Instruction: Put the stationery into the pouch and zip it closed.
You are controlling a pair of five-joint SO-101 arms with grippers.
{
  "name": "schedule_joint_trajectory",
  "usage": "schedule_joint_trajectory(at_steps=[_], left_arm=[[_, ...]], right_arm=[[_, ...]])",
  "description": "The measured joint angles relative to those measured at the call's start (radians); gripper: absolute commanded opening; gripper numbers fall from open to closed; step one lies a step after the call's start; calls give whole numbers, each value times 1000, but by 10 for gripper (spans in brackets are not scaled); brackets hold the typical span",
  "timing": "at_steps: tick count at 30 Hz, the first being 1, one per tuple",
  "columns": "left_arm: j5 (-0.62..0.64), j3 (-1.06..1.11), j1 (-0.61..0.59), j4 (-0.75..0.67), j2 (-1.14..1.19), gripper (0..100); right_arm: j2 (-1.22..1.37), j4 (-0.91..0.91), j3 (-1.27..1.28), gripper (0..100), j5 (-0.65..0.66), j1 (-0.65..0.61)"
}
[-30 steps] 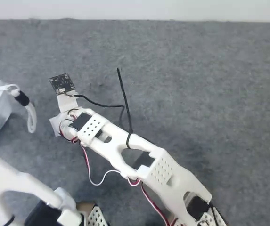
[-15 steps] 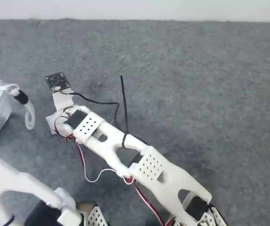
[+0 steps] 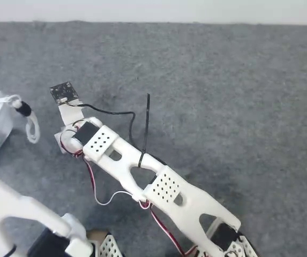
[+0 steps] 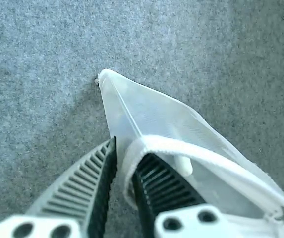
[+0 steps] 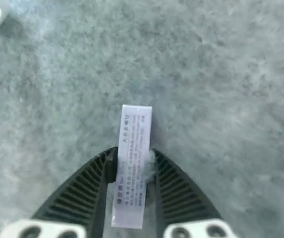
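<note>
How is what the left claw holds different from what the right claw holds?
The left claw pinches just the rim of the pouch, a large, soft, see-through bag that spreads far beyond it; the right claw grips the printed slip across its whole width. The pouch is plain, the slip small, flat, opaque and covered in print. Both are whitish, and both claws are shut on them.

the only print stands on a narrow white label (image 5: 132, 166) pinched between the jaws of the right gripper (image 5: 133, 152): several rows of tiny dark lettering, too small to read.
</note>
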Motion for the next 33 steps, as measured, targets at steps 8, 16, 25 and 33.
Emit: schedule_joint_trajectory(at_steps=[8,16,25,33], left_arm=[[0,0,0,0,0,12],[0,0,0,0,0,12],[0,0,0,0,0,12],[0,0,0,0,0,12]], right_arm=[[0,204,-74,9,164,23],[-2,460,-132,9,278,23],[-2,594,-135,12,359,35],[-2,600,-170,130,361,38]])
